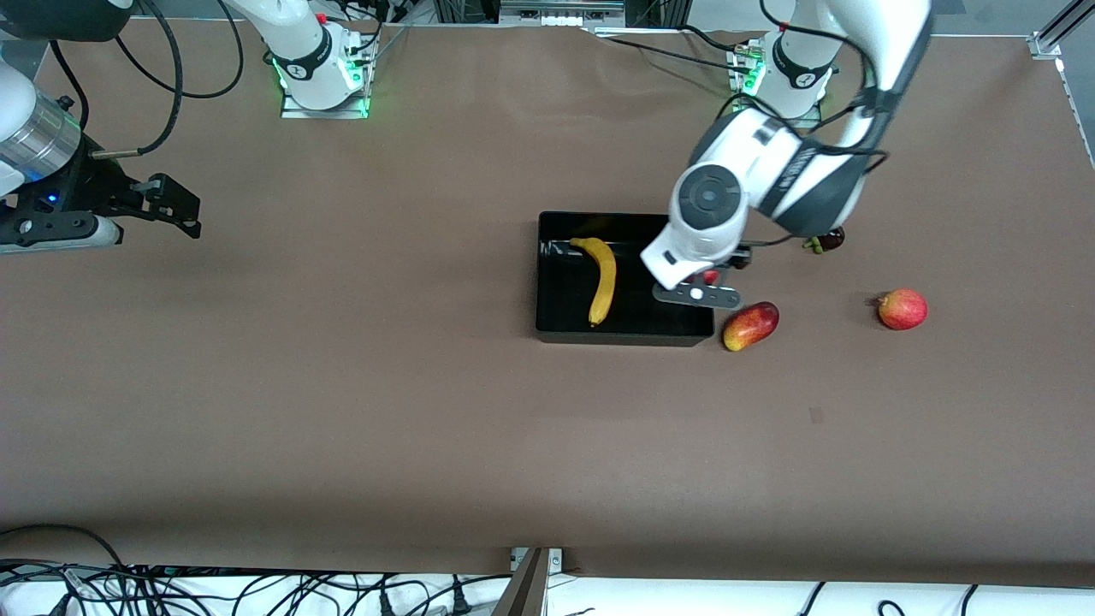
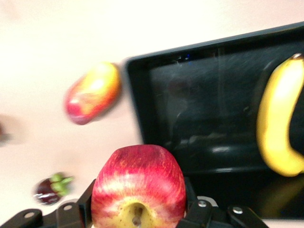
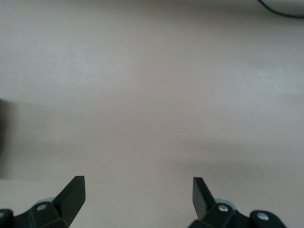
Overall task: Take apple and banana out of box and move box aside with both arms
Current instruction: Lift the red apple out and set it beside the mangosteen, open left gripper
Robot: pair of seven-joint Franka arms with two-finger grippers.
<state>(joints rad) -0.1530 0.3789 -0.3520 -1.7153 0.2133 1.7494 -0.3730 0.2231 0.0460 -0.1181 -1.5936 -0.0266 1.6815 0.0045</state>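
My left gripper (image 1: 703, 289) is shut on the small red apple (image 1: 711, 276) and holds it above the black box's (image 1: 624, 335) end wall toward the left arm's end of the table. In the left wrist view the apple (image 2: 137, 190), red with a yellowish patch, sits between the fingers (image 2: 199, 211). The yellow banana (image 1: 603, 278) lies inside the box; it also shows in the left wrist view (image 2: 278, 123) in the box (image 2: 190, 109). My right gripper (image 1: 175, 210) is open and empty over bare table at the right arm's end; the right wrist view (image 3: 137, 190) shows mostly tabletop.
An oval red-yellow mango (image 1: 750, 326) lies just outside the box's corner nearest the front camera, and shows in the left wrist view (image 2: 92, 92). A larger red round fruit (image 1: 902, 309) lies toward the left arm's end. A small dark eggplant-like item (image 1: 825, 241) lies under the left arm.
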